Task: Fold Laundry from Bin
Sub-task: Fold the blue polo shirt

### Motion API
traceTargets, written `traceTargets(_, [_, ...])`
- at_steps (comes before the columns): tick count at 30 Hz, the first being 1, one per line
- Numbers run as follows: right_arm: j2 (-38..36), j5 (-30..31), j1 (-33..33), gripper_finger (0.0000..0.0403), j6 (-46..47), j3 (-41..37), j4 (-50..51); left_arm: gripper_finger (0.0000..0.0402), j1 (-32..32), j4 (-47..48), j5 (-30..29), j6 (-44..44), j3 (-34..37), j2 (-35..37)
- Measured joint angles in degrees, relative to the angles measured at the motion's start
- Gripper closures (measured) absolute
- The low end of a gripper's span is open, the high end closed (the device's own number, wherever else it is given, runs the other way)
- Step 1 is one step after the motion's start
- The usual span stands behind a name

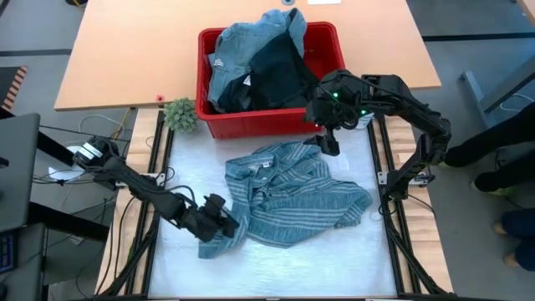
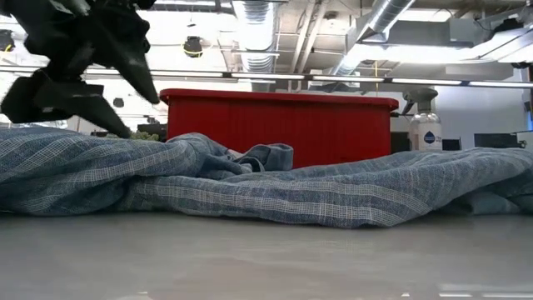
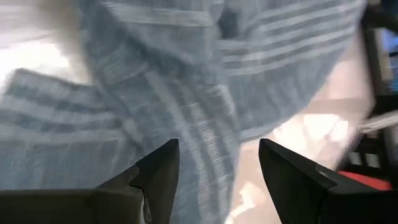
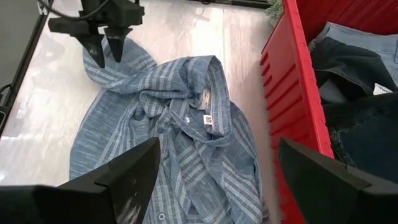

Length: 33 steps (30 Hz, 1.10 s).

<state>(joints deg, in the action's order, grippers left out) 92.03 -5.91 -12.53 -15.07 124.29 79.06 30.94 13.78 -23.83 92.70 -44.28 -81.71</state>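
Note:
A blue-grey white-striped shirt [image 1: 292, 196] lies crumpled on the white table top, in front of the red bin [image 1: 251, 125]. The bin holds more laundry [image 1: 259, 67], light blue and dark pieces heaped above its rim. My left gripper [image 1: 226, 224] is open and slants down over the shirt's near-left end [image 4: 102, 74], with its fingers above a striped fold [image 3: 211, 143]. My right gripper [image 1: 328, 142] hangs open and high above the shirt's far right part, beside the bin's front wall [image 4: 292, 124], with nothing between its fingers. My left gripper comes at the shirt's near-left end [image 2: 83, 154] slanting down from the table's left. Its open fingertips [image 2: 125, 132] are over the cloth. I cannot tell whether they touch it.
A small green plant [image 1: 180, 114] stands by the bin's left corner, and a spray bottle [image 2: 425, 125] at its right. Behind the bin lies a wooden table [image 1: 125, 50]. Black frame rails [image 1: 389, 209] border the white top. A person's legs [image 1: 501, 142] show beyond the right edge.

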Motion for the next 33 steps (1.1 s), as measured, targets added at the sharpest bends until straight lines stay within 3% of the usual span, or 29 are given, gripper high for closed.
traceTargets(4, [0.0,-0.09,0.07,0.0054,-0.22,0.0,-0.22,0.0194,0.65,4.85,0.71,1.21,-3.05,-2.15])
traceTargets(18, [0.0,-0.24,0.13,0.0054,-0.37,0.0,-0.19,0.0203,1.05,5.73,3.75,5.35,-3.59,-2.43])
traceTargets(27, [0.0,-0.28,0.15,0.0054,-0.16,0.0,-0.19,0.0335,-0.49,6.28,5.19,1.03,-3.31,-2.83])
traceTargets(33, [0.0,-0.28,0.66,0.0054,0.07,0.0,0.05,0.0393,-1.76,5.51,6.51,-3.53,-3.29,-2.83])
